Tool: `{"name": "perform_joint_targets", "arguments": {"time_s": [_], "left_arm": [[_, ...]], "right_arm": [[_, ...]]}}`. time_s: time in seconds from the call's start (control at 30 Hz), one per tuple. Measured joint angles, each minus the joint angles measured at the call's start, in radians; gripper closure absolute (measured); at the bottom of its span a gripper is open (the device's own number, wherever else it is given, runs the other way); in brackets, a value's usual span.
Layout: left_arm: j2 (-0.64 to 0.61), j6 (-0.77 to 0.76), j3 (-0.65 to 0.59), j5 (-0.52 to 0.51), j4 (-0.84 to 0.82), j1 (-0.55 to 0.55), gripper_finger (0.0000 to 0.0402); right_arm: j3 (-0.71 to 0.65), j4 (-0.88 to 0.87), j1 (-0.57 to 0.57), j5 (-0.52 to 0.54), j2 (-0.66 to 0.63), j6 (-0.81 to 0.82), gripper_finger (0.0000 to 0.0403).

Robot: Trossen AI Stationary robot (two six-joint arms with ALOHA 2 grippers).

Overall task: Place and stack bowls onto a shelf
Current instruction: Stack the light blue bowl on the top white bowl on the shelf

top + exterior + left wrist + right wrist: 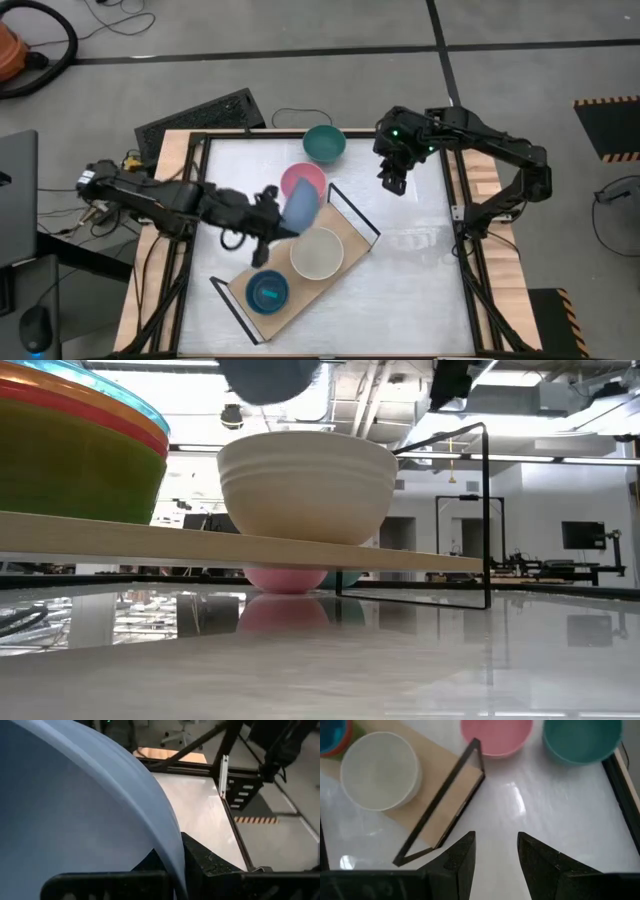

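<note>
Blue bowl (301, 205) hangs tilted on edge in my left gripper (268, 222), fingers pinched on its rim, above the shelf (345, 233) near the cream bowl (317, 252). I judge the thin rim grip the weak point: tipped this steeply, the bowl could slip or twist out and knock the cream bowl off the board. The pink bowl (303, 180) sits on the desk right beside the shelf's wire frame (353, 208), crowding the approach. A stack of small bowls (268, 291) fills the shelf's other end. The teal bowl (324, 143) waits near the desk's far edge, where my right gripper (392, 180) hovers, fingers apart and empty.
</note>
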Motion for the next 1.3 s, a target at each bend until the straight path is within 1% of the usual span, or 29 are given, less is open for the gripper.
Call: {"name": "perform_joint_targets", "arguments": {"time_s": [0.1,0.17,0.3,0.47,0.57,0.67,0.83,0.93,1.0,1.17,1.3], "left_arm": [[0.098,0.041,0.1,-0.047,-0.04,-0.055,0.0401],[0.175,0.047,0.173,-0.086,-0.099,-0.083,0.0401],[0.328,-0.002,0.324,-0.162,-0.262,-0.116,0.0401],[0.516,-0.051,0.494,-0.138,-0.416,-0.137,0.0401],[0.607,-0.073,0.568,-0.112,-0.504,-0.141,0.0401],[0.674,-0.12,0.617,-0.098,-0.602,-0.139,0.0401],[0.712,-0.202,0.619,-0.09,-0.707,-0.137,0.0401],[0.713,-0.213,0.619,-0.027,-0.699,-0.134,0.0401],[0.714,-0.214,0.618,-0.01,-0.697,-0.134,0.04],[0.714,-0.216,0.618,-0.042,-0.694,-0.13,0.0387],[0.714,-0.187,0.638,-0.04,-0.694,-0.127,0.0371]], "right_arm": [[0.0,-0.025,-0.025,0.0,0.0,0.0,0.0232],[0.0,-0.04,-0.037,0.0,0.0,-0.005,0.0232],[0.0,-0.067,-0.054,0.0,0.0,-0.066,0.0232],[0.0,-0.115,-0.068,0.0,0.0,-0.122,0.0232],[0.0,-0.134,-0.073,0.0,0.0,-0.135,0.0232],[0.0,-0.151,-0.074,0.0,0.0,-0.178,0.0232],[0.0,-0.153,-0.074,0.0,0.0,-0.202,0.0232],[0.0,-0.153,-0.074,0.0,0.0,-0.207,0.0232],[0.0,-0.153,-0.074,0.0,0.0,-0.217,0.0232],[0.0,-0.154,-0.074,0.0,0.0,-0.219,0.0232],[0.0,-0.163,-0.075,0.0,0.0,-0.223,0.0232]]}}
